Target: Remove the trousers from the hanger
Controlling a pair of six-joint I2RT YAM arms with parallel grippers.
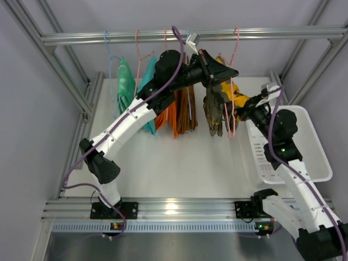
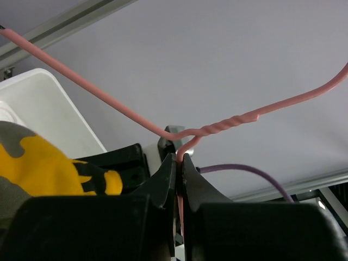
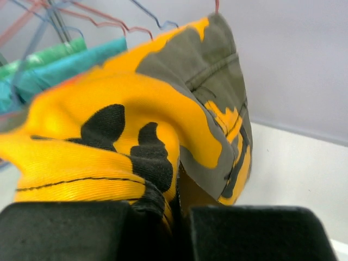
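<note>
Two tools are shut tight. The left tool (image 2: 178,163) pinches the pink hanger (image 2: 109,103) just under its twisted wire. The right tool (image 3: 176,209) bites a stitched edge of the yellow-and-dark trousers (image 3: 109,147), which hang on that hanger under the rail (image 1: 109,38). Other trousers (image 1: 182,111) hang close on the left. A white basket (image 1: 318,157) sits on the table (image 1: 179,163) to the right.

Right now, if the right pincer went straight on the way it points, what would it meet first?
The yellow-and-dark patterned cloth trousers, which the right pincer is shut on; the teal cloth trousers seem next, depth unclear.
</note>
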